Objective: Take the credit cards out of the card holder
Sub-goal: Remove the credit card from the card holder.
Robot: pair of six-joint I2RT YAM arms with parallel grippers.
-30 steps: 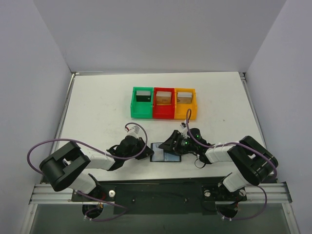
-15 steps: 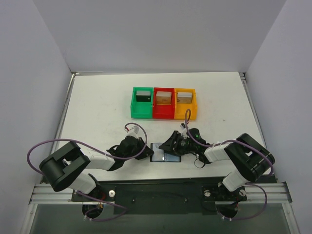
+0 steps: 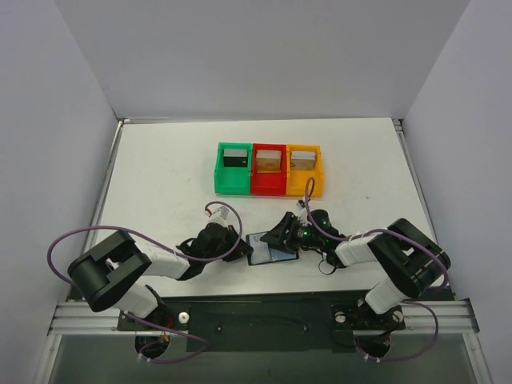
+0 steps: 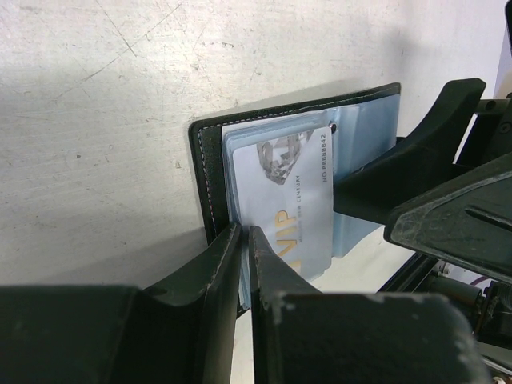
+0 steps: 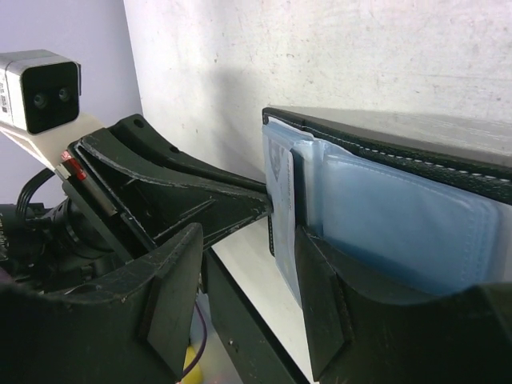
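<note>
Nearest the arm bases, the card holder [image 3: 270, 251] lies open on the desk [image 3: 160, 176] between the two arms. A second ago it sat square to the desk edge; now it is slightly skewed, so the arms are working on it. The left gripper [image 4: 244, 232] keeps its fingers almost together, clamped on the near edge of the card holder and pinning it. The right gripper [image 5: 248, 240] has crept a little further over the opposite side. Its fingers are apart and straddle the edge of the pale blue sleeve [image 5: 400, 224], with desk showing between one finger and the sleeve, so nothing is gripped yet. A pale card marked VIP [image 4: 292, 200] still sits in its pocket; no card is out, so the extraction is only being lined up. Farther back, untouched, stand the green bin [image 3: 232, 182], red bin [image 3: 268, 184] and orange bin [image 3: 305, 184].
</note>
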